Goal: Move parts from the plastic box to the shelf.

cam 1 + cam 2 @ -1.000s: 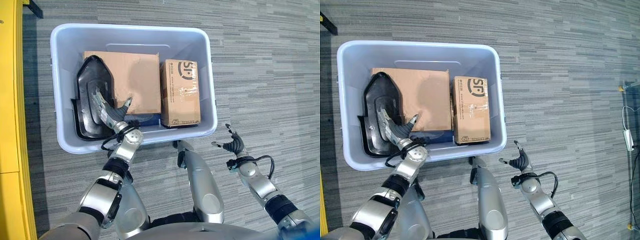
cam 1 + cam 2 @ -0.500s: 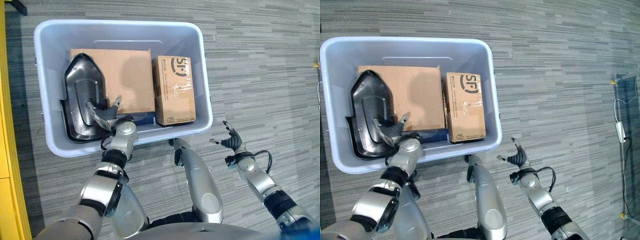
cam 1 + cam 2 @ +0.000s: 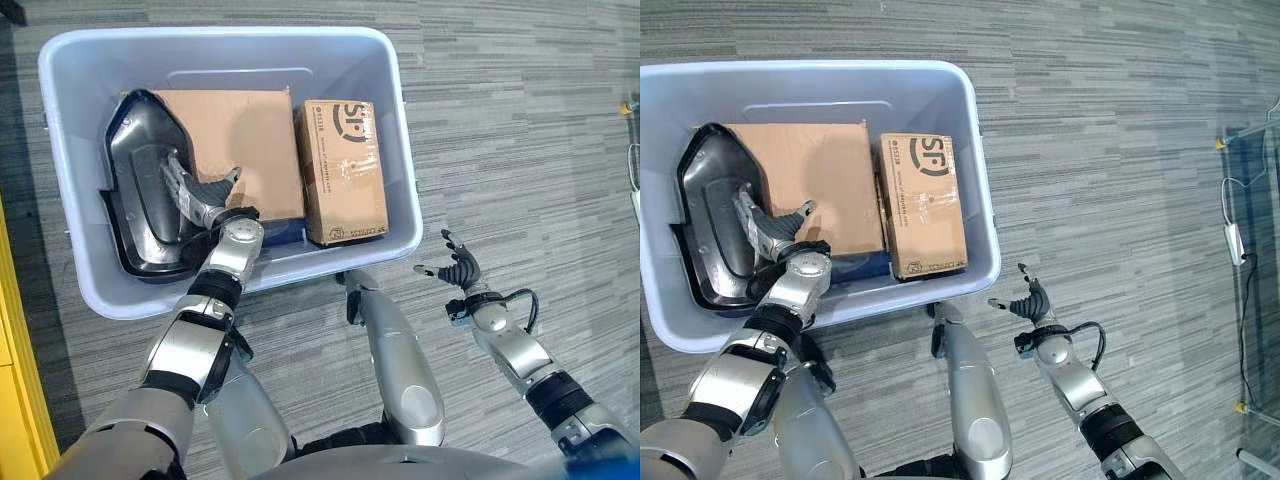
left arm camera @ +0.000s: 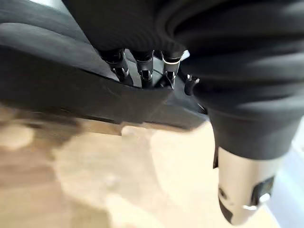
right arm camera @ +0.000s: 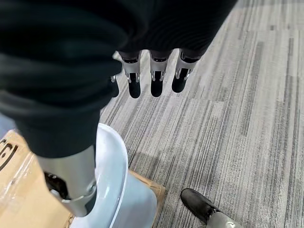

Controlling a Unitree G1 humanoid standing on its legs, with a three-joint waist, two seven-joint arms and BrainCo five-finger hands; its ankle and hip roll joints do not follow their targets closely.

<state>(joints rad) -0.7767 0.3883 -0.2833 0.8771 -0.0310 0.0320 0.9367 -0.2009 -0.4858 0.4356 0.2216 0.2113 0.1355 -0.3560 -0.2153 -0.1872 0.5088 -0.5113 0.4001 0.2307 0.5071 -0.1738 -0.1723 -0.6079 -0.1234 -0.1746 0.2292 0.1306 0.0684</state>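
Observation:
A pale plastic box (image 3: 215, 35) stands on the carpet in front of me. In it lie a black moulded part (image 3: 135, 190) on the left, a large cardboard box (image 3: 250, 140) in the middle and a smaller printed carton (image 3: 345, 170) on the right. My left hand (image 3: 205, 195) reaches into the plastic box, open. Its straight fingers (image 4: 142, 71) rest on the black part (image 4: 57, 61), and its thumb (image 4: 237, 190) hangs over the large cardboard box. My right hand (image 3: 455, 275) hovers over the carpet to the right of the plastic box, open and holding nothing.
A yellow edge (image 3: 12, 400) runs along the left side. A dark blue item (image 3: 285, 232) lies under the cardboard at the box's near wall. A white cable with a small block (image 3: 1230, 235) lies on the carpet at far right.
The whole view has shifted. My left hand has moved lower over the black part. The right hand has barely moved.

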